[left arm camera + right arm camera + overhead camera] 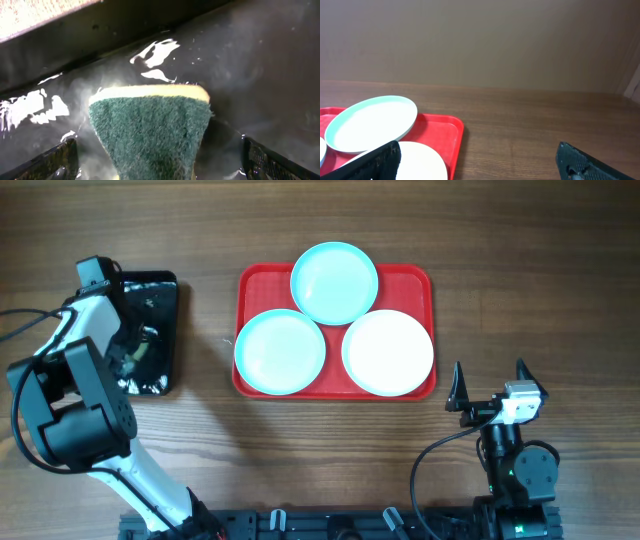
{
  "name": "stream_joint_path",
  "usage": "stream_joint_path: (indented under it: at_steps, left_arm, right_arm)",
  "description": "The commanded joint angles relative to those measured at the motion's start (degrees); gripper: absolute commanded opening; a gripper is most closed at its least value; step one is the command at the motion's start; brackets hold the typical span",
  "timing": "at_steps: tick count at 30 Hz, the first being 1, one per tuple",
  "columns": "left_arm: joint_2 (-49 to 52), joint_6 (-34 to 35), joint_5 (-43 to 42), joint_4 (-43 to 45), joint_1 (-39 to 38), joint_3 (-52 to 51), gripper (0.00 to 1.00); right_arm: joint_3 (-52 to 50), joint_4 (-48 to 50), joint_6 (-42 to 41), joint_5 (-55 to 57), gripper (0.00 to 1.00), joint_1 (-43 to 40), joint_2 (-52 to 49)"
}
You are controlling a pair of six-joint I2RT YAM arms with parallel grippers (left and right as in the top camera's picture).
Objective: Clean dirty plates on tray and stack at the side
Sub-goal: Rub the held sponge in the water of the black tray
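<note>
L gripper [160,162]: jaws spread wide; fingers [52,160] seen at both lower corners of wrist view; sponge [150,135] sits between them w/ a gap each side, touched by neither; green scour face is turned to camera, yellow layer at far edge; sponge is laid on black tray [250,60], surface glossy w/ bright glare patches; in overhead the L gripper [140,345] is lowered over black tray [165,290] at left side of table [520,240].

R gripper [488,385]: jaws wide, empty; held at front right of table, near tray [255,285] near-right corner but apart from it; in wrist view R gripper [480,167] is pointed across table, tray [455,130] at lower left.

Plates: all 3 found on red tray, table centre; far plate [334,282] aqua, overhanging far rim and overlapping the two near ones; far plate [372,122] seen tilted from R wrist; left plate [280,352] aqua-rimmed, edge over left rim; white plate [388,352] near-right, nearly all white; dirt on plates cannot be told.
</note>
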State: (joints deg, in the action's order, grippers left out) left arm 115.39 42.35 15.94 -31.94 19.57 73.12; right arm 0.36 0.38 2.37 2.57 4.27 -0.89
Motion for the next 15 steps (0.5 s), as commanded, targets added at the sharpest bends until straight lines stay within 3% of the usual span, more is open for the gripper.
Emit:
stream_joint_path:
  at_steps: [1, 2, 4, 5, 6, 7, 8, 9, 10, 11, 12, 13, 15]
  left_arm:
    - [2.8, 0.1, 0.2, 0.7, 0.3, -0.9, 0.98]
    - [2.8, 0.1, 0.2, 0.9, 0.3, -0.9, 0.86]
    - [2.8, 0.1, 0.3, 1.1, 0.4, -0.9, 0.44]
    - [2.8, 0.1, 0.4, 1.1, 0.5, -0.9, 0.34]
    - [2.8, 0.1, 0.4, 1.1, 0.5, -0.9, 0.11]
    - [2.8, 0.1, 0.4, 1.0, 0.6, -0.9, 0.04]
    - [2.8, 0.1, 0.4, 0.9, 0.6, -0.9, 0.04]
    - [2.8, 0.1, 0.4, 0.7, 0.6, -0.9, 0.04]
    - [2.8, 0.1, 0.4, 0.4, 0.6, -0.9, 0.15]
    - [2.8, 0.1, 0.4, 0.0, 0.6, -0.9, 0.45]
    - [2.8, 0.1, 0.4, -0.4, 0.6, -0.9, 0.94]
    - [2.8, 0.1, 0.2, -1.2, 0.6, -0.9, 1.0]
    - [2.8, 0.1, -0.6, -2.4, 0.6, -0.9, 1.0]
  right_arm:
    - [-0.1, 0.2, -1.0, -0.9, 1.0, -0.3, 0.5]
    - [-0.1, 0.2, -1.0, -0.9, 1.0, -0.3, 0.5]
    - [-0.1, 0.2, -1.0, -0.9, 1.0, -0.3, 0.5]
    - [-0.1, 0.2, -1.0, -0.9, 1.0, -0.3, 0.5]
    - [-0.1, 0.1, -1.0, -0.9, 1.0, -0.3, 0.5]
    - [-0.1, 0.2, -1.0, -0.9, 1.0, -0.3, 0.5]
    - [-0.1, 0.2, -1.0, -0.9, 1.0, -0.3, 0.5]
    - [-0.1, 0.2, -1.0, -0.9, 1.0, -0.3, 0.5]
    - [-0.1, 0.2, -1.0, -0.9, 1.0, -0.3, 0.5]
    - [-0.1, 0.2, -1.0, -0.9, 1.0, -0.3, 0.5]
    - [-0.1, 0.2, -1.0, -0.9, 1.0, -0.3, 0.5]
    - [-0.1, 0.1, -1.0, -0.9, 1.0, -0.3, 0.5]
    - [-0.1, 0.2, -1.0, -0.9, 1.0, -0.3, 0.5]
